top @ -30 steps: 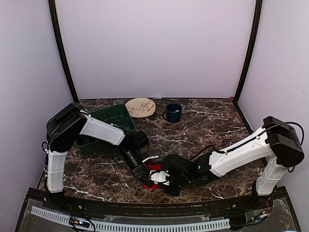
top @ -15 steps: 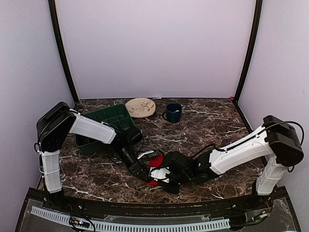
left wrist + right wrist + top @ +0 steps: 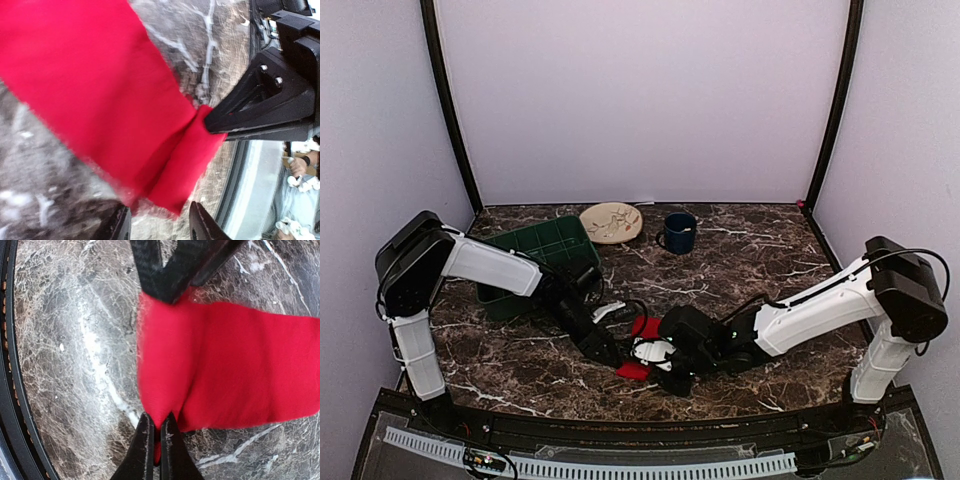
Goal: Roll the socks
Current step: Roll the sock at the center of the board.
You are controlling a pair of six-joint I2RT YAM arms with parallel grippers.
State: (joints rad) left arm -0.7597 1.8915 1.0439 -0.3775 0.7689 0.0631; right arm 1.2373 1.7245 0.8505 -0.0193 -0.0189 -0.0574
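Green bin (image 3: 535,250) sits back-left on the worktop (image 3: 760,260). Left tool (image 3: 159,226): right of the bin and nearer the arm bases, fingers apart, released, tips at the folded end of the red socks (image 3: 642,327), not pinching it. Socks lie flat on the marble, right of the bin toward the near edge, one end doubled over. Right tool (image 3: 156,440): farther right of the bin, clenched on the edge of that fold, facing the left tool.
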